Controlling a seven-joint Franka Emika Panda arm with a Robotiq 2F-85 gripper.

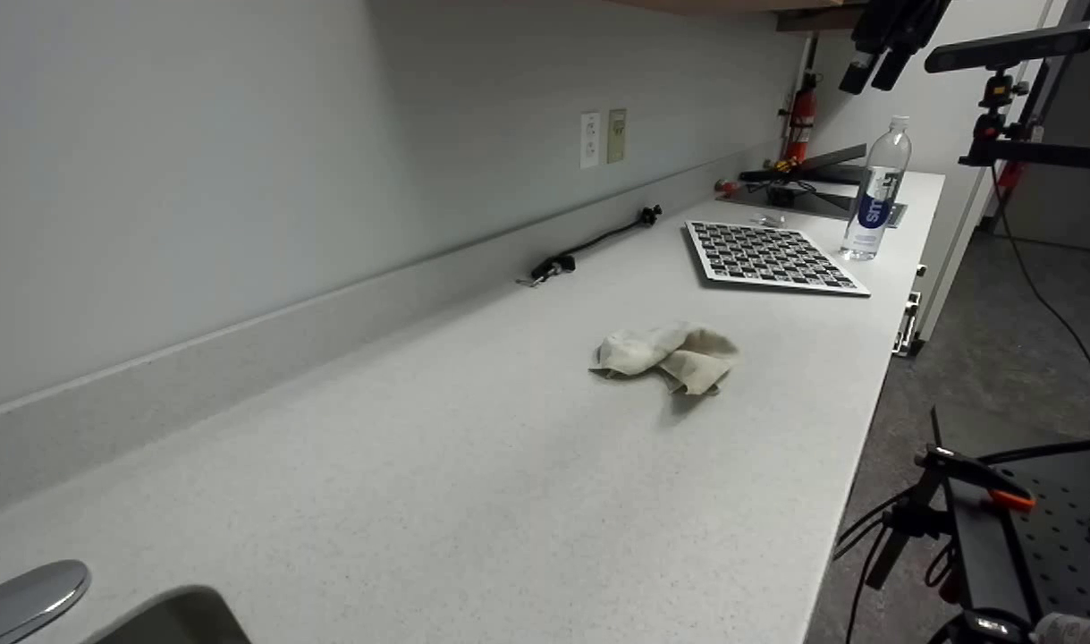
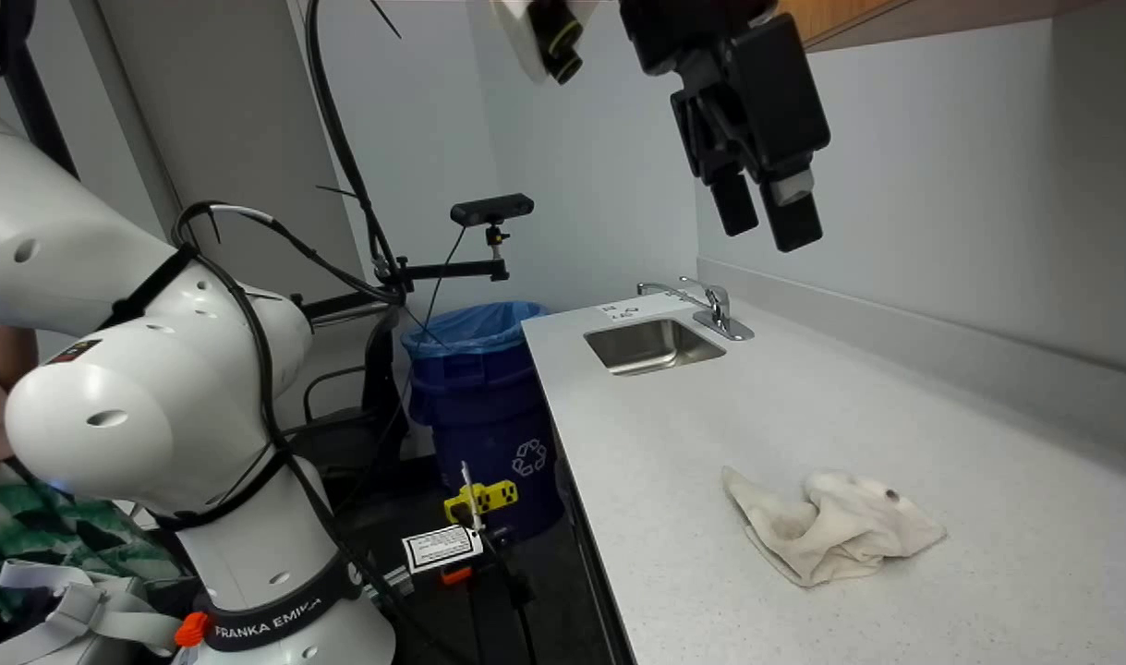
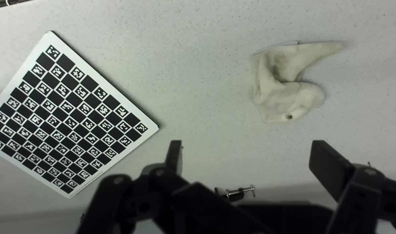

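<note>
High over the counter (image 1: pixel 473 501), my gripper (image 3: pixel 247 143) stands open, its black fingertips wide apart with nothing between them. The same gripper hangs at the top of both exterior views (image 1: pixel 870 80) (image 2: pixel 768 217). A crumpled off-white cloth (image 3: pixel 285 100) with a small dark spot lies below, well apart from the fingers. It shows in both exterior views too, as a loose folded cloth (image 1: pixel 661 353) (image 2: pixel 849 531) on the pale surface. Left of the cloth in the wrist view is a black-and-white checkered marker board (image 3: pixel 68 120), lying flat.
A clear water bottle (image 1: pixel 875 192) stands beside the board. A black cable with a clamp (image 1: pixel 553 266) lies along the wall. The sink (image 2: pixel 655 346) and faucet (image 2: pixel 713 309) are at one end. A wooden cabinet (image 2: pixel 858 23) hangs overhead; a blue bin (image 2: pixel 475 397) stands past the counter edge.
</note>
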